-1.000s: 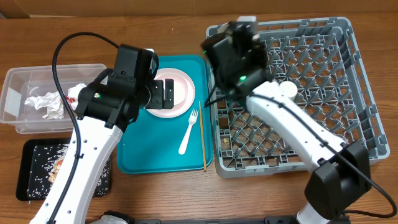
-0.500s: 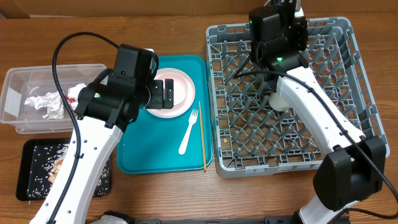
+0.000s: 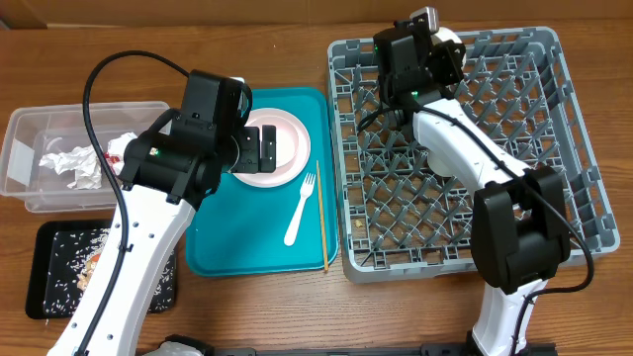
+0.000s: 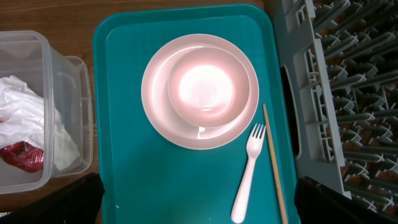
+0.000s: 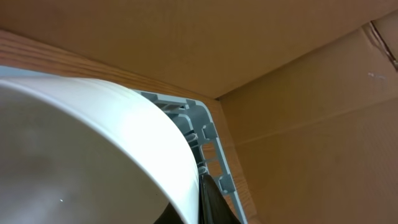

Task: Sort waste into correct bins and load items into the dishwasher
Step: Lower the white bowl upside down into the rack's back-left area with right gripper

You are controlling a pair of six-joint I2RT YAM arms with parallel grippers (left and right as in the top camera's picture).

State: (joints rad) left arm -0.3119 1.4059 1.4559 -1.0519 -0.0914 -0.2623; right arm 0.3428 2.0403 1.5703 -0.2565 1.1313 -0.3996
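Observation:
My left gripper is open and empty above the teal tray; its dark fingers frame the left wrist view. Below it a pink bowl sits in a pink plate, which also shows in the overhead view. A white fork and a wooden chopstick lie to the right on the tray. My right gripper is shut on a white bowl over the back edge of the grey dish rack. A small white cup sits in the rack.
The teal tray lies between the bins and the rack. A clear tub at the left holds a white napkin and a red wrapper. A black tray with rice stands in front of it.
My right arm has swung from the rack's left edge to its back edge, carrying the white bowl. The left arm has not moved.

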